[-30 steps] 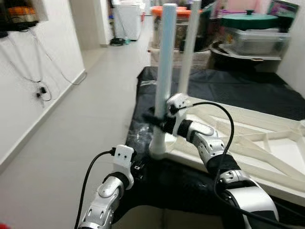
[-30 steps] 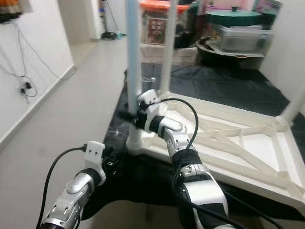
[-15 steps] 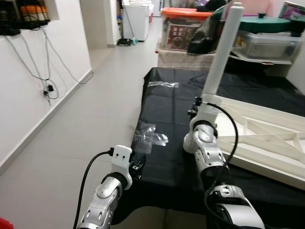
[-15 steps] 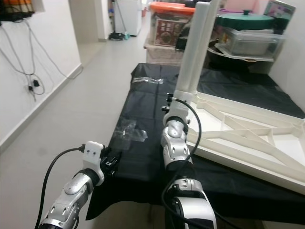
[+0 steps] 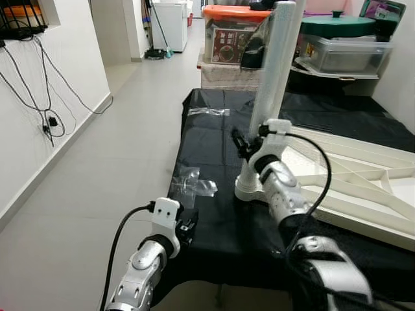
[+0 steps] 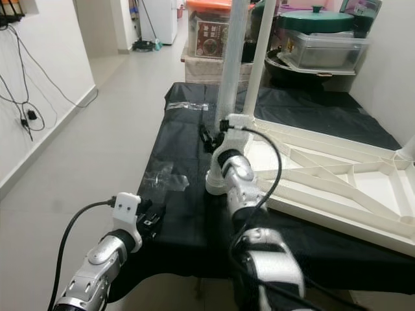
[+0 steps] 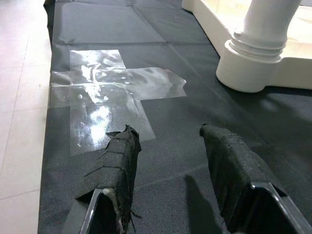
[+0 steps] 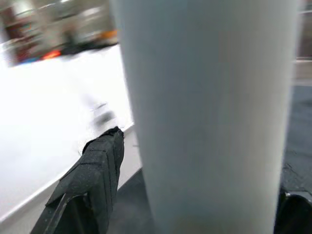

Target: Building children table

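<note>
A white children's table (image 5: 363,188) lies upside down on a black cloth (image 5: 214,142). At its near left corner a pale leg (image 5: 275,78) stands upright, its ringed foot (image 7: 256,53) set in the corner socket. A second leg (image 6: 262,58) rises behind it. My right gripper (image 5: 246,146) is open around the near leg low down, with one finger (image 8: 95,170) on each side of it. My left gripper (image 7: 165,134) hovers open and empty just above the cloth near its front edge, left of the leg.
Crumpled clear plastic (image 5: 194,184) lies on the cloth ahead of the left gripper, and another strip (image 5: 207,111) lies farther back. Storage boxes (image 5: 230,32) and a green-lidded pot (image 5: 337,26) crowd the far end. Tiled floor (image 5: 117,129) and a cabled wall run along the left.
The head camera has swung, so the whole picture shifted. My right gripper stays around the near leg, its wrist turned to the leg's right side. The left arm has not moved.
</note>
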Robot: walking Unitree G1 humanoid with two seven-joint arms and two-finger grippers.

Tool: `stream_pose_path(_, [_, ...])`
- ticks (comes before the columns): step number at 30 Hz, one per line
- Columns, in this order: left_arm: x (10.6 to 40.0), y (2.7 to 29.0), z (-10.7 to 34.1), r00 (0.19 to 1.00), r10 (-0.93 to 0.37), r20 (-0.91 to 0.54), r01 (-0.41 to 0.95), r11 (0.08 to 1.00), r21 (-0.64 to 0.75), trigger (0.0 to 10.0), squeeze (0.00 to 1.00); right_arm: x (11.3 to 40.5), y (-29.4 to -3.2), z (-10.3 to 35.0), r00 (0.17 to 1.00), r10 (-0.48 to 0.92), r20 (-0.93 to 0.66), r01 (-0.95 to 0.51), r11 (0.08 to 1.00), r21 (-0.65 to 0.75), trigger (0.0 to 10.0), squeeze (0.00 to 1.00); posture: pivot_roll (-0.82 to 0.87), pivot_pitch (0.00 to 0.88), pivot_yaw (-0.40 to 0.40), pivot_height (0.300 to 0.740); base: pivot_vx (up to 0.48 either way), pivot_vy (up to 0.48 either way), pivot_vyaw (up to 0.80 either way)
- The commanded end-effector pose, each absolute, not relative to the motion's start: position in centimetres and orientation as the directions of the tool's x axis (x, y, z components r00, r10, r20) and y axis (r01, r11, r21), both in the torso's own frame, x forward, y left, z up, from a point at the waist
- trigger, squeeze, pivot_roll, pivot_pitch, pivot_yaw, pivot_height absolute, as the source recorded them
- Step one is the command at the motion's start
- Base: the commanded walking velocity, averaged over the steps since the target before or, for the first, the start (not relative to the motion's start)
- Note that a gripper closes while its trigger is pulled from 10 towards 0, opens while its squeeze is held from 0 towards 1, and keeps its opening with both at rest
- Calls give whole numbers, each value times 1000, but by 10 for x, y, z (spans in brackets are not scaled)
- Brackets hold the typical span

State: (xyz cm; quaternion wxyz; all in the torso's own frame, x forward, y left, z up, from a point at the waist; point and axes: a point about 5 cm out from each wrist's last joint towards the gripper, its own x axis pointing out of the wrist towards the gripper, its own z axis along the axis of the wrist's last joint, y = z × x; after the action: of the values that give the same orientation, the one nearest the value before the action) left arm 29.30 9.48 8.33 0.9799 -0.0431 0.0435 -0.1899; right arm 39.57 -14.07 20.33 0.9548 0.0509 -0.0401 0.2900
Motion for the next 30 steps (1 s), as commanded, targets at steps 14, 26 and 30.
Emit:
stream_pose_path(14, [288, 97, 82, 925, -371, -79, 363, 927, -95, 10000, 0, 380, -100, 207, 296, 955, -20, -954, 296, 47, 0, 0, 13, 0, -35, 740, 0, 0, 0])
stream_pose_path(26, [287, 99, 83, 924, -374, -82, 366, 926, -97, 10000, 0, 408, -124, 200, 894, 447, 6, -447, 894, 5, 0, 0, 2, 0, -16, 740, 0, 0, 0])
stream_pose_path(30, [286, 100, 83, 923, -376, -84, 368, 925, -97, 10000, 0, 408, -153, 187, 999, 35, -12, -34, 999, 17, 0, 0, -2, 0, -2, 740, 0, 0, 0])
